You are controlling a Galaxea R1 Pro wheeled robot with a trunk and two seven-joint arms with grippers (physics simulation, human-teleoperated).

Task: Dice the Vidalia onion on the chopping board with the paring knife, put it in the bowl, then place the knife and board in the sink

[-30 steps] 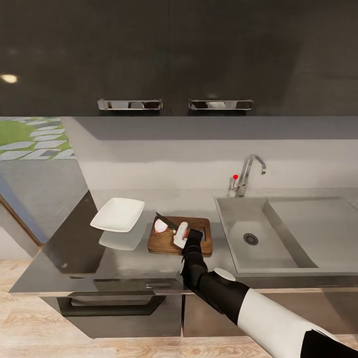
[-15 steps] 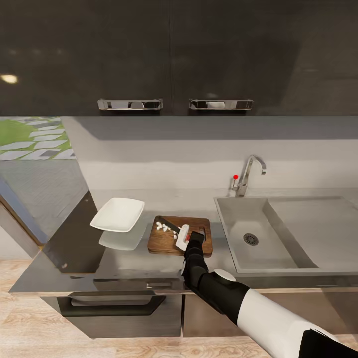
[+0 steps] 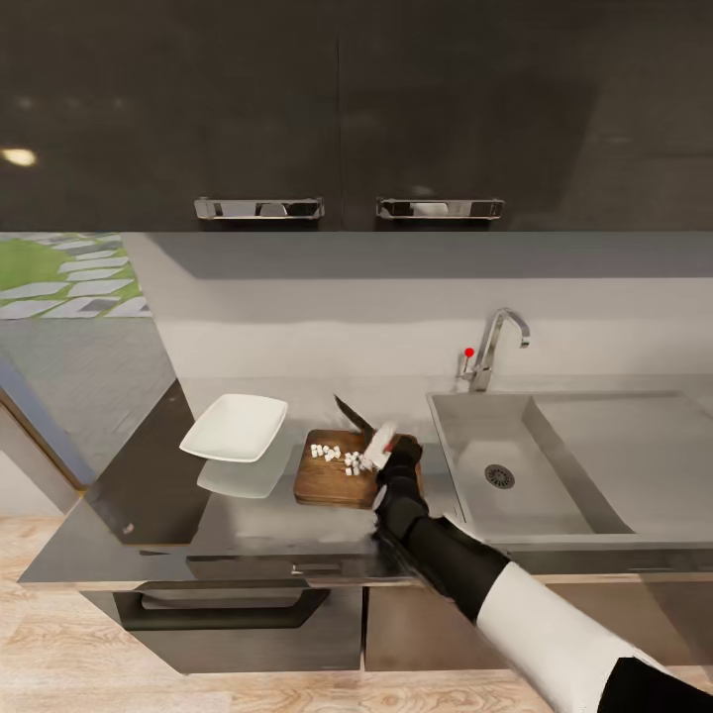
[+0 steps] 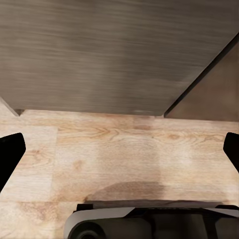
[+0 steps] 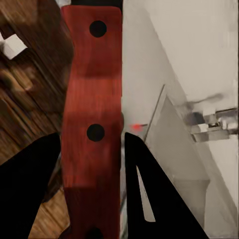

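**Knife up over the board, onion in pieces**

Left to right in the head view: the bowl (image 3: 235,427) sat on the countertop (image 3: 149,515), then the board (image 3: 332,477) carried white onion dice (image 3: 337,457), with the sink (image 3: 515,475) beyond. The right arm reached in from low right, bent at the elbow, its gripper (image 3: 388,452) clamped on the knife (image 3: 358,422), blade pointing up and back. The right wrist view showed the red riveted handle (image 5: 94,129) between the fingers (image 5: 149,194). The left gripper (image 4: 119,154) hung over wood floor (image 4: 124,154), jaws wide apart.
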